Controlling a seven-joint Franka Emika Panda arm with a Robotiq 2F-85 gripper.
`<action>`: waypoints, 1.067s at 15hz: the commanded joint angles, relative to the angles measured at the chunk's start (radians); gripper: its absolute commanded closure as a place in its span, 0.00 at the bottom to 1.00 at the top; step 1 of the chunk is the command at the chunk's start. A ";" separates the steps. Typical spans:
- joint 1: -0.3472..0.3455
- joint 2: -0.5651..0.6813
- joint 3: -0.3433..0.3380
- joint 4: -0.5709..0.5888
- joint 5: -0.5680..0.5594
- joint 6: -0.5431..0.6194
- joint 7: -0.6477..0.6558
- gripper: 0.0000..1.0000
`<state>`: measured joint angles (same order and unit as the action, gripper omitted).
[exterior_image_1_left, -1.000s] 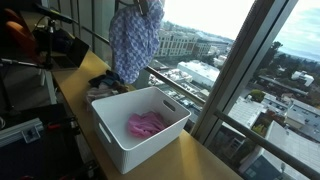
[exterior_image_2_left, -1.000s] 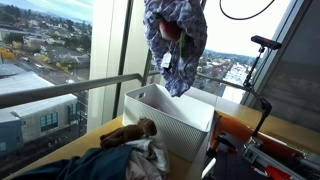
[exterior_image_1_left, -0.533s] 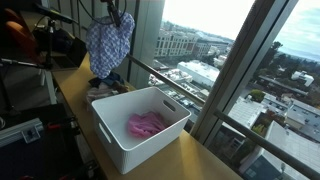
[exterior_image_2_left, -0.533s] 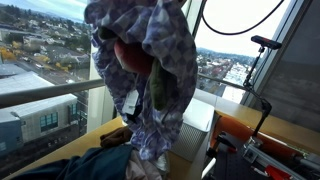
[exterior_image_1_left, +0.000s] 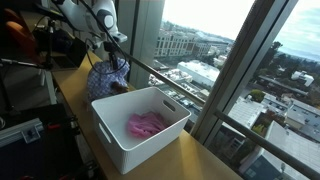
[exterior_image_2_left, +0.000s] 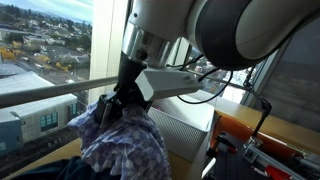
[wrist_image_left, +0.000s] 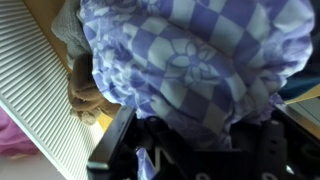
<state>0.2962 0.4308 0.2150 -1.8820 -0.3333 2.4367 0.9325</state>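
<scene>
In an exterior view my arm (exterior_image_1_left: 88, 14) is in the upper left. My gripper (exterior_image_1_left: 113, 56) is clamped on the blue checkered cloth (exterior_image_1_left: 106, 80), which hangs bunched low over the wooden counter (exterior_image_1_left: 205, 160), left of centre. The white bin (exterior_image_1_left: 125, 150) sits centre frame, just beside the cloth, with a pink garment (exterior_image_1_left: 147, 124) lying inside. A window railing (exterior_image_1_left: 180, 86) and city buildings (exterior_image_1_left: 185, 45) are on the right.

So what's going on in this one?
The robot's hand is shut on a blue-and-white checked cloth. The cloth hangs low over the wooden ledge by the window, just outside a white bin. A pink cloth lies inside the bin.
</scene>
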 joint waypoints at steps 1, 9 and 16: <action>0.016 0.127 -0.041 0.059 0.102 0.034 -0.094 1.00; -0.002 0.139 -0.086 0.061 0.255 0.008 -0.267 0.68; -0.007 -0.060 -0.149 -0.042 0.227 0.007 -0.303 0.20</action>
<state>0.2906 0.4691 0.0919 -1.8589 -0.1104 2.4598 0.6644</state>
